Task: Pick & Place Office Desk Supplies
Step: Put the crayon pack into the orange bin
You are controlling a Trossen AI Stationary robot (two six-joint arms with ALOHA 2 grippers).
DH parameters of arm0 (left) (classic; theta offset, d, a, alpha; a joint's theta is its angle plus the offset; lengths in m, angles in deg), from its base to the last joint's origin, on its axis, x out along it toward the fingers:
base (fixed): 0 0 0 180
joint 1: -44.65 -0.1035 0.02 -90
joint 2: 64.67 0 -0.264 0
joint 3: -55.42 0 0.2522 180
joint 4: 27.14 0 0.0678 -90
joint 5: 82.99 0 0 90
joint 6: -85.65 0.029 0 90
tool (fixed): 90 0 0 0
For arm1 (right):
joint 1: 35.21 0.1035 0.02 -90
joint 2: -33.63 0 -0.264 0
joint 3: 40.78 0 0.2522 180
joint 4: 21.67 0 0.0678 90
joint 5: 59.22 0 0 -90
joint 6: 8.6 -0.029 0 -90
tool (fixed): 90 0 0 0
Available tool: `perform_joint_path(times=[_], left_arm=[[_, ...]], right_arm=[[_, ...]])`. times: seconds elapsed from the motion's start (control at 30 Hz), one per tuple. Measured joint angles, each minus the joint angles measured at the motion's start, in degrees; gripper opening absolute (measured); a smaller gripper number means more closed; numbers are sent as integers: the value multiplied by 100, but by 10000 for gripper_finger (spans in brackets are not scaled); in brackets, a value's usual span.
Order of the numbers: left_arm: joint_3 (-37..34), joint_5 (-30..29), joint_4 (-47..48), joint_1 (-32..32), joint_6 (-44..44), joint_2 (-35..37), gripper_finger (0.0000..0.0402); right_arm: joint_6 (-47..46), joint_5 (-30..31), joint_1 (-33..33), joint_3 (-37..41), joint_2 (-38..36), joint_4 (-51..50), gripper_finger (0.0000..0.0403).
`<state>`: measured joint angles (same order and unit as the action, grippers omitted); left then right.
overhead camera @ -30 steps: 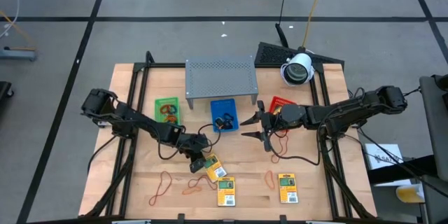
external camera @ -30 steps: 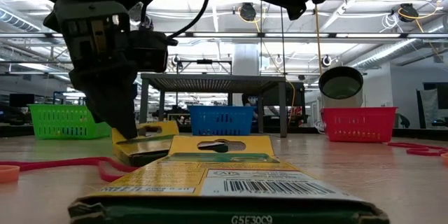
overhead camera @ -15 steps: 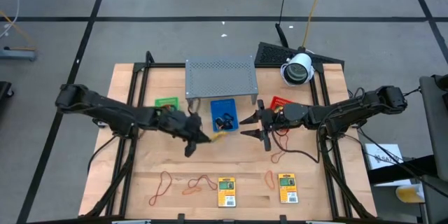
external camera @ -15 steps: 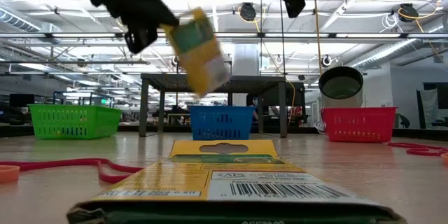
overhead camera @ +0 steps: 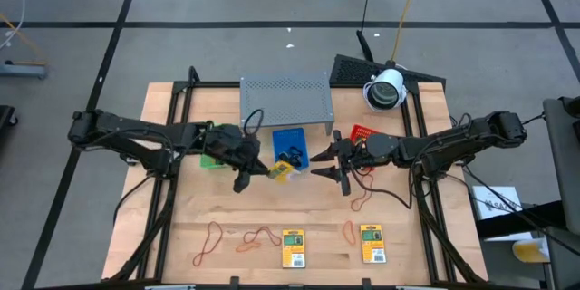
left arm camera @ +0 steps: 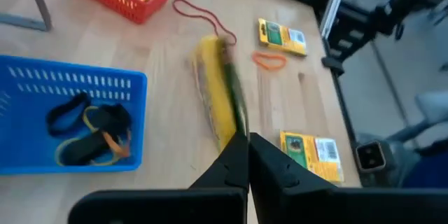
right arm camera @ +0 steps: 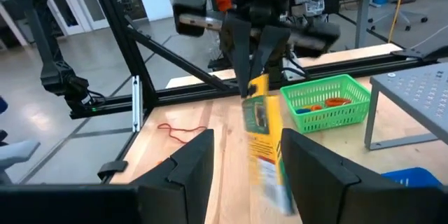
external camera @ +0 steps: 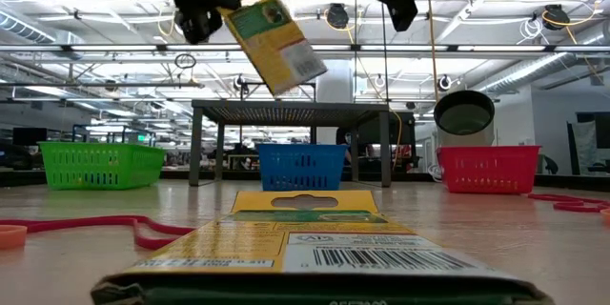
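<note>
A: Three yellow packets show, and one is in the air: the left gripper [overhead camera: 243, 174] is clenched on a yellow packet [overhead camera: 283, 171], holding it by one edge above the worktop [overhead camera: 390, 208], right at the near edge of the blue tray [overhead camera: 290, 138].

B: So how far along would you say it is?

A: Roughly midway, I'd judge. The blue tray already has dark clips [overhead camera: 291, 156] in it, the green tray [overhead camera: 215, 134] has some orange and blue bits, and the red tray [overhead camera: 363, 133] seems to hold something too. Still lying out are two more packets [overhead camera: 292, 247] at the front, a few rubber-band loops [overhead camera: 210, 240] and a small orange loop [overhead camera: 349, 230].

B: And the right arm?

A: The right gripper [overhead camera: 337, 173] hangs released, holding nothing, just beside the red tray.

B: What are the things like?

A: The packets are flat, stiff rectangular cards, glossy, with green-black print and a hang slot. The bands are thin and limp. The trays are slatted plastic, and the grey shelf [overhead camera: 285, 100] is perforated metal on legs
</note>
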<state>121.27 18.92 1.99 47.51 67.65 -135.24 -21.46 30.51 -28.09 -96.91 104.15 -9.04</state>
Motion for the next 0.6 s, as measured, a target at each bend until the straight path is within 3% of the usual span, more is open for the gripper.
perform_joint_path(times=[0.27, 0.6], left_arm=[[1497, -145, 1310, -23, 764, -723, 0], [2849, -134, 2289, -23, 1039, -1858, 0]], right_arm=[[0, 2, 0, 0, 0, -102, 155], [35, 11, 0, 2, 2, -351, 155]])
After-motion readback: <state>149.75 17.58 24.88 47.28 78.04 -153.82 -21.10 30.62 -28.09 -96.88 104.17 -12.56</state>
